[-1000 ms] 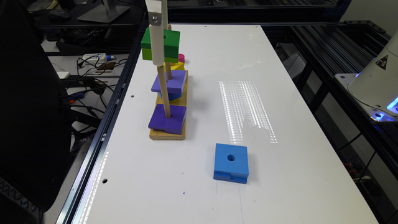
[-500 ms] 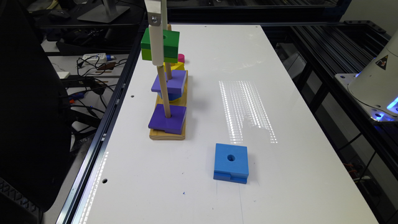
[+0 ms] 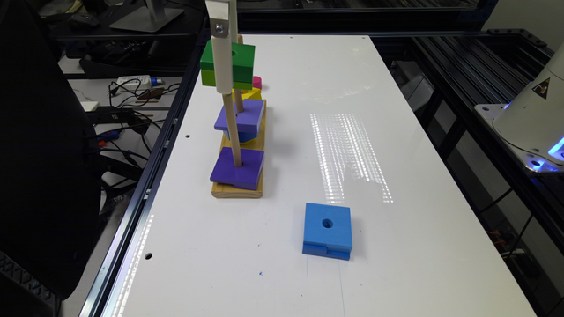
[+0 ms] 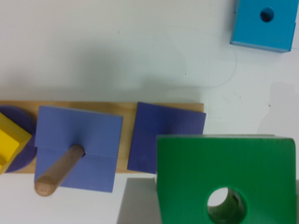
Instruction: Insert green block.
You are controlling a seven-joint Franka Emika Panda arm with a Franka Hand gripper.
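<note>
Barely any change this past second: the green block (image 3: 229, 64) still hangs high at the near peg's (image 3: 232, 132) tip, hole not over it, not yet slid down. The fingers grip it.

This is a robotics lab or test bench. A plain white worktop (image 3: 396, 110) sits in a frame of black slotted aluminium rails (image 3: 458, 66). Loose cables (image 3: 128, 132) and a power adapter (image 3: 134, 81) lie on the floor beside it, a monitor stand (image 3: 147, 15) is behind, and a white robot base (image 3: 535, 119) with a blue light stands at the exterior view's right.
</note>
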